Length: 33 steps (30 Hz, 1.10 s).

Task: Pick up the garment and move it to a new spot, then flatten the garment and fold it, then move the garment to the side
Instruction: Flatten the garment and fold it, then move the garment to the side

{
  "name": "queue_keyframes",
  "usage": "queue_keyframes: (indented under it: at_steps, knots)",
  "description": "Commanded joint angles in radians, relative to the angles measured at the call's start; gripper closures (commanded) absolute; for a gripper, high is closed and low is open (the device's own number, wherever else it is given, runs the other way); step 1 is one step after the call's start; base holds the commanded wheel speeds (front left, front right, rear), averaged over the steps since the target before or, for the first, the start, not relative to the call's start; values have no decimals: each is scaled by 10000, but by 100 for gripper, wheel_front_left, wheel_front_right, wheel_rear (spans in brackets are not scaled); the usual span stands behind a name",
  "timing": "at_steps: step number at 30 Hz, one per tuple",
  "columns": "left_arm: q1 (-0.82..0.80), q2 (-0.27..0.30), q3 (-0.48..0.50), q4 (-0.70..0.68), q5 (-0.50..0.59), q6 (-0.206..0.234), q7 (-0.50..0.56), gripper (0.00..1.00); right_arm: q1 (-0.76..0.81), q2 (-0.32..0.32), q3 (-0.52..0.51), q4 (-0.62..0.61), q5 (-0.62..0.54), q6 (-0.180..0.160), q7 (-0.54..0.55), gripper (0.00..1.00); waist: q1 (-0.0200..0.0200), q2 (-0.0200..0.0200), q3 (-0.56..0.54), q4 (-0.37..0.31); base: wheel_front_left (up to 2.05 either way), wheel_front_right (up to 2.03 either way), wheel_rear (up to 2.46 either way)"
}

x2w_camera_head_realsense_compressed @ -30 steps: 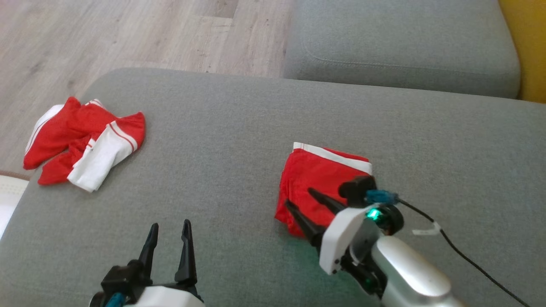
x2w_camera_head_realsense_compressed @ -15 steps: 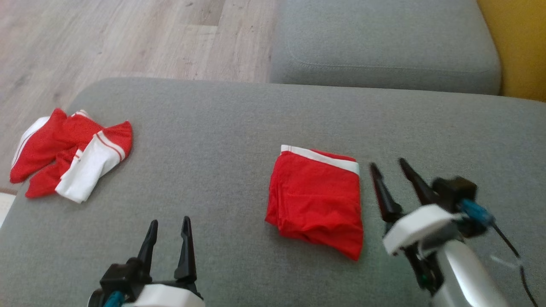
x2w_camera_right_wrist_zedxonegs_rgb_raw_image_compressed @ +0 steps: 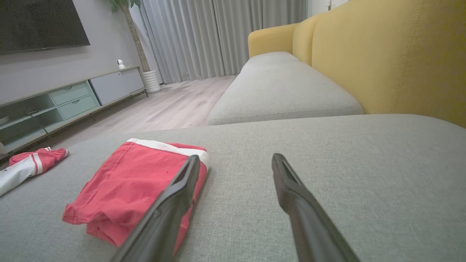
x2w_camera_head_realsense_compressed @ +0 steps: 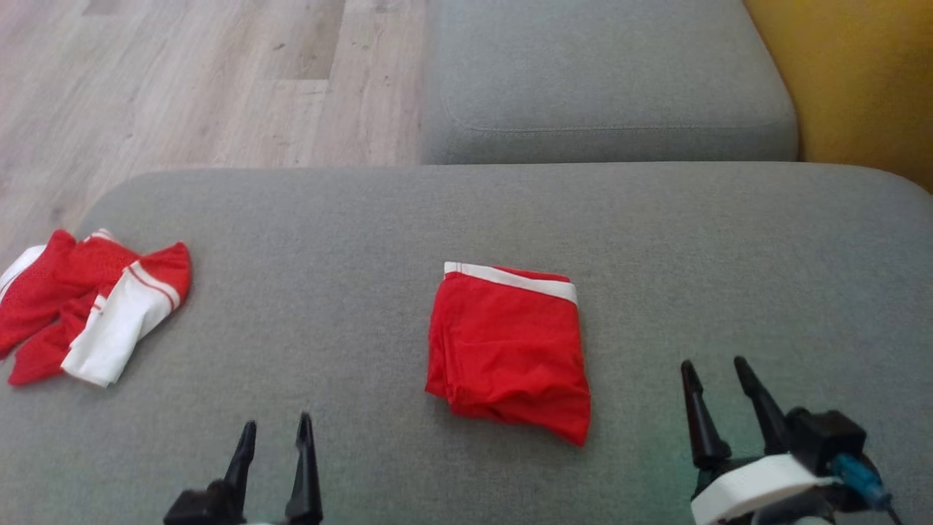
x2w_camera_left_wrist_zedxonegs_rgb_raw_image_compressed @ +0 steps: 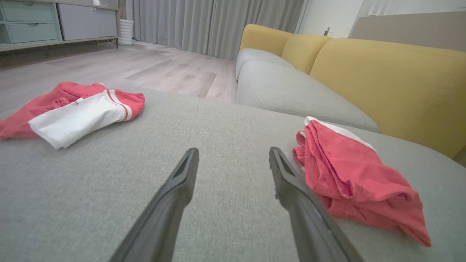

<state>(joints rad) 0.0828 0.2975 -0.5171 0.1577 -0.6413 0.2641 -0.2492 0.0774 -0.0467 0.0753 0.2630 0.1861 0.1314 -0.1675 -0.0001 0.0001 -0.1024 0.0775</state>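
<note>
A folded red garment (x2w_camera_head_realsense_compressed: 510, 350) with a white waistband lies in the middle of the grey sofa cushion (x2w_camera_head_realsense_compressed: 350, 240); it shows at the right in the left wrist view (x2w_camera_left_wrist_zedxonegs_rgb_raw_image_compressed: 349, 174) and at the lower left in the right wrist view (x2w_camera_right_wrist_zedxonegs_rgb_raw_image_compressed: 134, 182). My right gripper (x2w_camera_head_realsense_compressed: 714, 372) stands open at the lower right, clear of the garment, nothing between its fingers (x2w_camera_right_wrist_zedxonegs_rgb_raw_image_compressed: 233, 160). My left gripper (x2w_camera_head_realsense_compressed: 275, 430) stands open at the lower left, empty, above bare cushion (x2w_camera_left_wrist_zedxonegs_rgb_raw_image_compressed: 233, 154).
A second red and white garment (x2w_camera_head_realsense_compressed: 87, 306) lies crumpled at the cushion's left edge (x2w_camera_left_wrist_zedxonegs_rgb_raw_image_compressed: 72, 112). Another grey seat cushion (x2w_camera_head_realsense_compressed: 605, 80) lies beyond, yellow backrest (x2w_camera_head_realsense_compressed: 853, 80) at the right, wooden floor (x2w_camera_head_realsense_compressed: 182, 80) at the far left.
My right gripper has come off the folded garment, moving right and back toward me. The garment stays folded on the cushion. The camera has shifted, so the whole picture has slid left.
</note>
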Motion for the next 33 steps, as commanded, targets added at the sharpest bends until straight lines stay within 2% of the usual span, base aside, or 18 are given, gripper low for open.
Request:
queue_keyframes:
  at_steps: [1, 22, 28, 33]
  knots:
    - [-366, 146, 451, -231, 68, -2, -123, 0, -388, -38, 303, -405, 50, -7, -110, 0, 1, -1, -23, -50, 0, 0, 0]
    - [-449, 105, 481, 172, 38, -120, -123, 0, -320, -36, 343, 110, -17, -7, 48, 0, 1, -1, -68, 91, 0, 0, 0]
    - [-562, 85, 415, 65, 101, -119, -115, 0, -685, -36, 156, 266, -63, -7, 630, 0, 1, -1, 64, 295, 0, 0, 0]
    - [-663, 28, 329, -6, 160, -130, -106, 0, -1799, -36, 18, 549, 46, -7, 1600, 0, 1, -1, 328, 741, 0, 0, 0]
